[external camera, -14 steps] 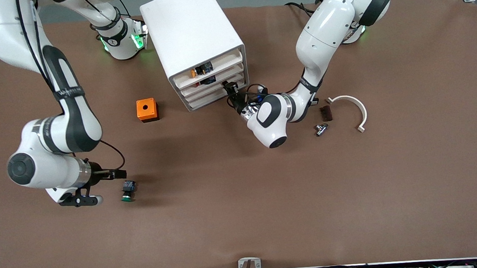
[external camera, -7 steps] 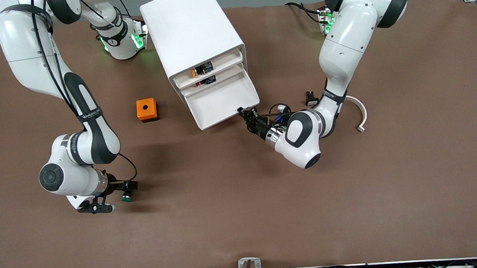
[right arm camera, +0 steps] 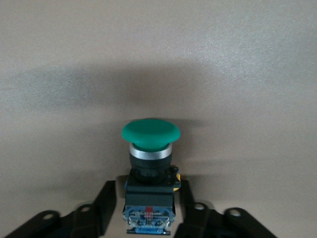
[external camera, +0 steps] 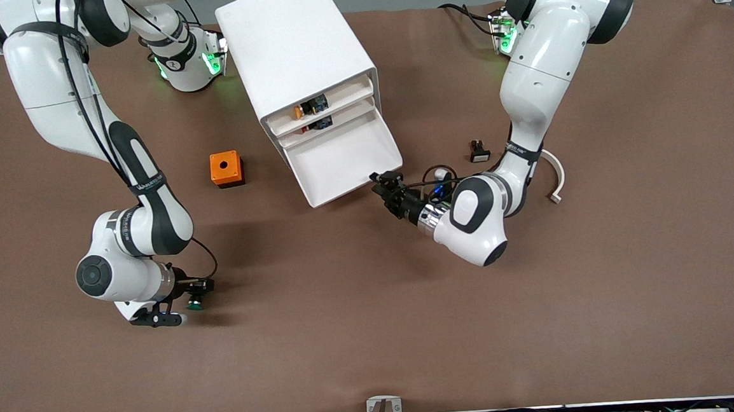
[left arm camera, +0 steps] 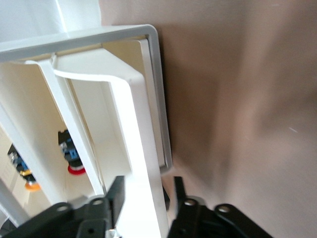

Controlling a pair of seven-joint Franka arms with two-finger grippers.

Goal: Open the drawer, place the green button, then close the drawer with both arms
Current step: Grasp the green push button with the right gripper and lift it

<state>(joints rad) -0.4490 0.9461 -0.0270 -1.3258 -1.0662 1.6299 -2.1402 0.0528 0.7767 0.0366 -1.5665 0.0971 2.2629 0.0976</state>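
Observation:
The white cabinet [external camera: 293, 45] stands at the table's robot side, its third drawer [external camera: 339, 160] pulled well out and bare inside. My left gripper [external camera: 383, 181] is at the drawer's front corner toward the left arm's end. Its fingers straddle the front lip [left arm camera: 141, 129], open, with a gap on one side. The button [external camera: 195, 300], green-capped with a black-blue body, lies on the table toward the right arm's end. My right gripper [external camera: 199, 290] is low around it. Black fingers [right arm camera: 101, 206] flank the button's body [right arm camera: 150, 203], with a narrow gap on each side.
An orange square box with a round hole [external camera: 226, 169] sits beside the cabinet. A small black part with a white face [external camera: 479, 152] and a white curved piece [external camera: 555, 172] lie by the left arm. The upper tiers hold small parts [external camera: 313, 104].
The left arm drew the third drawer out toward the front camera, then its fingers parted on the lip. The right gripper moved over the button and its fingers came in close to it.

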